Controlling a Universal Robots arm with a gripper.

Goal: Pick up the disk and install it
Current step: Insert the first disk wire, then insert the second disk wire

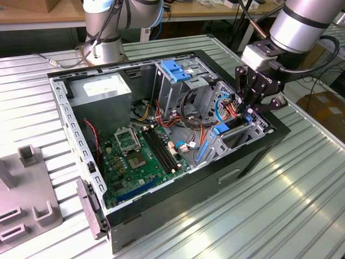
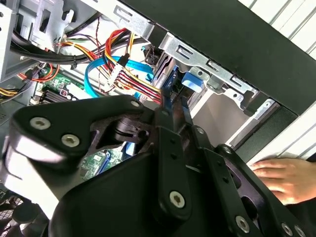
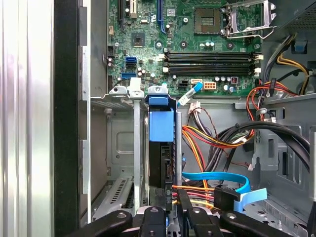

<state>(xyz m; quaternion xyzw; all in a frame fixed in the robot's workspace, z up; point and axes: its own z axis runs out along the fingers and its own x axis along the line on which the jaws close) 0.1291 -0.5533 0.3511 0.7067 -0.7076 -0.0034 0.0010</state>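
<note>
my gripper (image 1: pixel 249 109): down inside the open computer case (image 1: pixel 259 156), at its end toward the exterior view's right, over the drive cage (image 1: pixel 237 135). In both wrist views the black fingers (image 3: pixel 183 207) stand close together on either side of the disk's edge, but they are not yet clamped on it.
disk (image 3: pixel 161 153): dark body with blue rails, standing on edge in a slot of the drive cage. In the first wrist view its blue tab sits just beside the grey metal divider; in the second wrist view the blue rail (image 2: pixel 168 94) runs up from between my fingers.
how deep it sits: cannot tell.
motherboard (image 1: pixel 141 156): green, flat on the case floor, toward the exterior view's left of the cage, well apart from my gripper.
wires (image 3: pixel 207 143): red, orange, yellow and black bundle just beside the disk, on the open side of the case.
blue cable (image 3: pixel 217 178): flat, curved, lying near my fingers next to the wires.
hand (image 2: pixel 286 178): a person's hand resting outside the case wall, seen in the second wrist view.
table (image 1: pixel 302 205): ribbed metal, case stands on it.
</note>
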